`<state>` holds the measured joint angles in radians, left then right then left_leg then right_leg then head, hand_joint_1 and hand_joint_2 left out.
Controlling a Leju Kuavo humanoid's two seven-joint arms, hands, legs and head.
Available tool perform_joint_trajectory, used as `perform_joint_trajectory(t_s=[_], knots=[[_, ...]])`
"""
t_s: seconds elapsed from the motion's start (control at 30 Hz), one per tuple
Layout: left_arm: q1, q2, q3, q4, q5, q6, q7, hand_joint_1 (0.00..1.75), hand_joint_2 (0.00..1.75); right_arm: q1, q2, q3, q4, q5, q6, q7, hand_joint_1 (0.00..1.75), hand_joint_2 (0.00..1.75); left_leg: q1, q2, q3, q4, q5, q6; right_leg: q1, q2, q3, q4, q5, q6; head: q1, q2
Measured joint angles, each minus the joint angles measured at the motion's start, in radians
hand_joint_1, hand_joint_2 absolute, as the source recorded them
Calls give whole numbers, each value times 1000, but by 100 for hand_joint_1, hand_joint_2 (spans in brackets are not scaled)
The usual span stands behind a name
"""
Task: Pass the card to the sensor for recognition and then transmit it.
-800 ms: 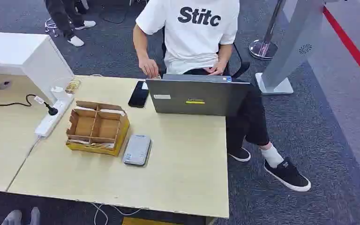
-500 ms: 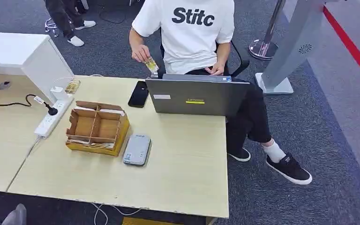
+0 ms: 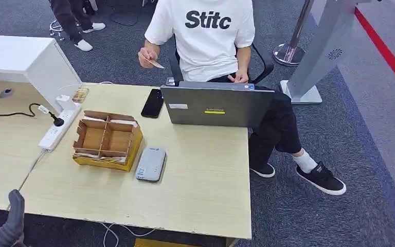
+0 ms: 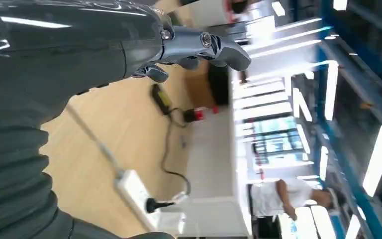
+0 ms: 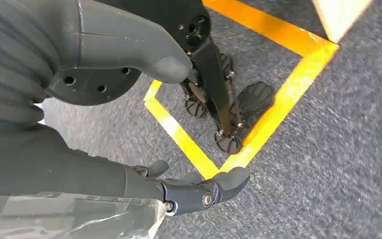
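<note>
A person in a white T-shirt sits behind the laptop (image 3: pixel 217 105) and holds a small card (image 3: pixel 156 64) out beside their torso, beyond the table's far edge. The grey flat sensor (image 3: pixel 150 163) lies on the wooden table (image 3: pixel 200 190), next to a cardboard box. My left hand (image 3: pixel 11 221) shows at the table's near left corner, far from the card; in the left wrist view the left hand (image 4: pixel 129 45) has its fingers stretched out and holds nothing. My right hand (image 5: pixel 79 74) hangs over the carpet, fingers apart and empty.
A cardboard divider box (image 3: pixel 108 140) stands left of the sensor. A white power strip (image 3: pixel 56 128) with cables and a black phone (image 3: pixel 152 103) lie further back. A white cabinet (image 3: pixel 20 56) stands at the far left. Yellow floor tape (image 5: pixel 273 119) runs below the right hand.
The person picked the card up from beside the laptop and moved it a little to the left, well below the shoulder. My left hand has risen into the bottom left corner.
</note>
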<state>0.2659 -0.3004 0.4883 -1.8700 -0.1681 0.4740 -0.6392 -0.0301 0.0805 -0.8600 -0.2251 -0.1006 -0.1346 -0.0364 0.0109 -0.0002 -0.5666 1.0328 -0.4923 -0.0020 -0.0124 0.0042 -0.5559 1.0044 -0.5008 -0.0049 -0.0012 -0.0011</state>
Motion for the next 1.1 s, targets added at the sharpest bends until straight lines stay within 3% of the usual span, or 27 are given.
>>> perform_joint_trajectory(t_s=[0.2,0.27,0.3,0.33,0.37,0.4,0.43,0.47,0.6,0.63,0.67,0.7,1.1], knots=[[-9,7,-9,0,-25,2,12,0,175,0,0,1,0,3,3,1,0,175,0,0,0,0,0,0,0,0,0,0,0,0,0,0],[-46,51,-52,10,-148,3,81,0,175,-1,0,8,1,15,14,9,0,175,0,-3,-1,0,2,2,0,-3,0,0,0,0,-1,0],[-223,197,-200,112,-577,-18,331,0,175,-13,-2,24,4,37,34,27,0,175,1,-18,-8,-1,9,0,1,-18,0,1,2,-1,-2,0],[-285,248,-246,155,-710,-27,381,0,175,-20,-3,29,5,41,36,33,0,175,1,-19,-8,-2,11,-2,1,-19,-1,2,3,-1,0,0],[-441,343,-366,300,-990,-54,481,0,175,-33,-6,41,6,55,37,47,0,175,1,-16,-8,-2,14,-6,1,-15,-2,3,8,-4,-2,0],[-615,447,-517,486,-1024,-92,566,0,175,-33,-11,52,7,71,35,67,0,175,1,-5,-11,-2,16,-5,1,-4,-5,5,14,-4,-2,0],[-727,519,-618,622,-1025,-104,595,0,175,-28,-14,64,11,84,32,73,0,175,0,1,-12,-2,16,-6,1,2,-7,5,15,-3,-3,0],[-766,581,-675,741,-1025,-91,606,0,175,-28,-13,80,17,103,26,77,0,175,0,2,-14,-2,15,-5,1,3,-10,5,15,-3,-2,0],[-785,601,-692,816,-1029,-75,607,0,175,-28,-13,93,19,114,25,77,0,175,1,2,-15,-2,15,-5,1,2,-11,5,15,-3,-2,0],[-786,603,-693,830,-1030,-73,607,42,175,-28,-13,95,19,115,25,77,0,175,1,2,-15,-2,15,-5,1,3,-11,5,15,-3,-2,0],[-788,603,-693,838,-1031,-71,607,166,175,-27,-13,95,19,116,25,77,0,175,0,2,-15,-2,15,-5,1,3,-11,5,15,-3,-3,0],[-791,603,-694,853,-1034,-66,607,175,175,-27,-12,97,21,120,25,76,0,175,0,2,-15,-2,15,-5,1,3,-11,5,15,-3,-2,0],[-795,603,-695,898,-1023,-49,605,175,175,-27,-10,113,24,126,21,75,0,175,0,2,-15,-2,15,-5,1,3,-11,5,15,-3,-2,0]])
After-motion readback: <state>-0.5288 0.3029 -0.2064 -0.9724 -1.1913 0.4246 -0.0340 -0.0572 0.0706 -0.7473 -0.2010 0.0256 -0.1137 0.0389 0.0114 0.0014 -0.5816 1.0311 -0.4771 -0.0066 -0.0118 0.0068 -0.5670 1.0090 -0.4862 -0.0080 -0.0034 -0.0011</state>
